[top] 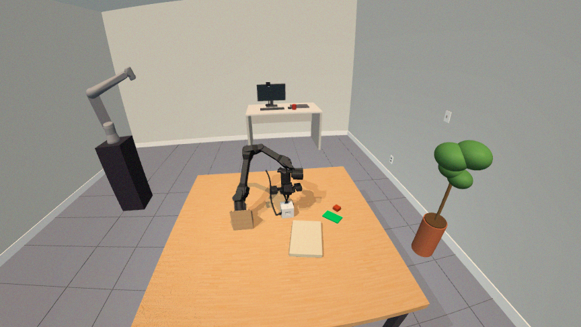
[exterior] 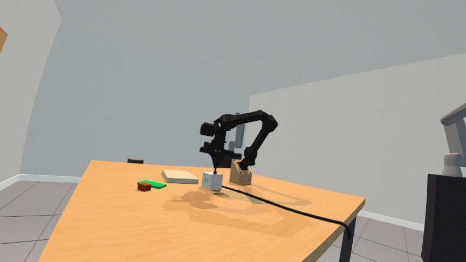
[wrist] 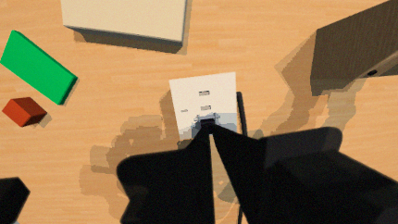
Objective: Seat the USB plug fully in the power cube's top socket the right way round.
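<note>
The white power cube [top: 287,210] [exterior: 211,181] [wrist: 203,84] stands on the table, with slots showing on its top in the wrist view. My gripper [top: 286,200] [exterior: 214,169] [wrist: 209,129] points down over the cube's top and is shut on the USB plug. The small dark plug [exterior: 214,172] [wrist: 207,122] is upright between the fingertips, at the cube's top face. The fingers and their shadow hide most of it. How deep it sits and which way round it faces cannot be told.
A black cable [top: 272,195] [exterior: 286,207] [wrist: 242,111] runs from the cube's side over the table edge. A green block [top: 332,216] [exterior: 156,184] [wrist: 39,67], a red block [top: 336,207] [exterior: 144,186] [wrist: 23,111] and a cream slab [top: 305,239] [exterior: 179,176] [wrist: 125,16] lie nearby.
</note>
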### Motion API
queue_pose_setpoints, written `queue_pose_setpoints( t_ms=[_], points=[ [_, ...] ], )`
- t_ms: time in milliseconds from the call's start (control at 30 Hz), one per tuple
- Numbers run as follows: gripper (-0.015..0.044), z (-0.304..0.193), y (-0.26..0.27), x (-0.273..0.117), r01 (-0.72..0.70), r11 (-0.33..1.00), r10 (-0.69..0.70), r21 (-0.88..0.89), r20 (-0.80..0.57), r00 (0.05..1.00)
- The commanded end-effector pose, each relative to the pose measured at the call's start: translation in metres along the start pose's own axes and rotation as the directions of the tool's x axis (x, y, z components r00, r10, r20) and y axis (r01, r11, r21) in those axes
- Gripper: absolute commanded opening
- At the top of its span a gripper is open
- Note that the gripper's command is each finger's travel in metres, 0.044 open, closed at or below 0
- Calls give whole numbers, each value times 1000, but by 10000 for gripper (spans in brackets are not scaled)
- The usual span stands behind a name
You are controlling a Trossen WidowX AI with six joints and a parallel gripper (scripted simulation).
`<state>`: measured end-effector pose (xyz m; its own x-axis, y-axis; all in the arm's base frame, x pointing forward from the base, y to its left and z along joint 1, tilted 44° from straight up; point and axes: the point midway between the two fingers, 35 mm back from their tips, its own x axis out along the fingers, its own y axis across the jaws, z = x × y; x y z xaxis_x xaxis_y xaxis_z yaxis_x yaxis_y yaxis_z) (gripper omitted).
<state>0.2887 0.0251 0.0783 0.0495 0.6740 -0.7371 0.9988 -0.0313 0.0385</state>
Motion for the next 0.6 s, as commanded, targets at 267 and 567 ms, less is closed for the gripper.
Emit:
queue_pose_setpoints(
  t_ms=[267, 567],
  points=[
    [79, 0, 0, 0, 0, 1000, 0, 0, 0, 1000],
    [95, 0, 0, 0, 0, 1000, 0, 0, 0, 1000]
  ],
)
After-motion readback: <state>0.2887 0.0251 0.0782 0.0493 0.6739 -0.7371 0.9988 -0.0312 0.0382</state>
